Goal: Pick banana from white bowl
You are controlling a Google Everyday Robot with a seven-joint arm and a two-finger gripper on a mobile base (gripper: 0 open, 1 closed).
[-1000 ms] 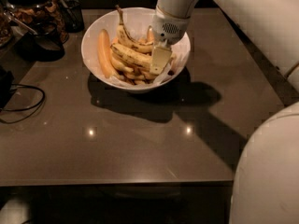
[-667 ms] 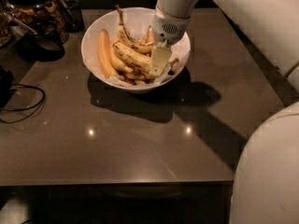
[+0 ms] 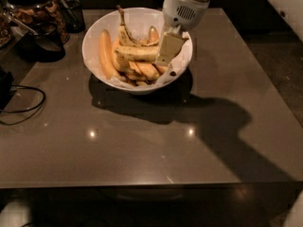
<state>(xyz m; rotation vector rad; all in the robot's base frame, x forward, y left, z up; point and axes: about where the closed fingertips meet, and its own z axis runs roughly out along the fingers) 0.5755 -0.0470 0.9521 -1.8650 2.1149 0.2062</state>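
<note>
the banana [image 3: 136, 54], long, gently curved and yellow with small brown speckles, lies nearly level across the top of the fruit pile inside the white bowl [image 3: 142, 17], reaching from left of centre to the right side. its right end runs behind a flat, pale, paddle-shaped finger [image 3: 169, 45] of the gripper [image 3: 163, 59], which is clamped on that end; the second finger is hidden. the gripper hangs over the right half of the bowl from a smooth white cylindrical housing with a small slotted grille on its face. under the banana lie more speckled yellow pieces, packed close. behind it a more curved banana [image 3: 124, 31] leans against the far wall, its long dark stem pointing up. along the left wall rests a smooth, unspotted pale-orange fruit [image 3: 106, 53], long and rounded. the bowl is wide, round and deep, with glossy sloping sides. it stands on a smooth brown table [image 3: 142, 145] whose polished top shows small bright reflections and the dark shadows of bowl and arm. at the far left corner stand a glass jar [image 3: 35, 14] with a dark lid and brown contents and a dark mesh cup [image 3: 72, 14]. a black cable [image 3: 23, 103] loops over the left edge.
</note>
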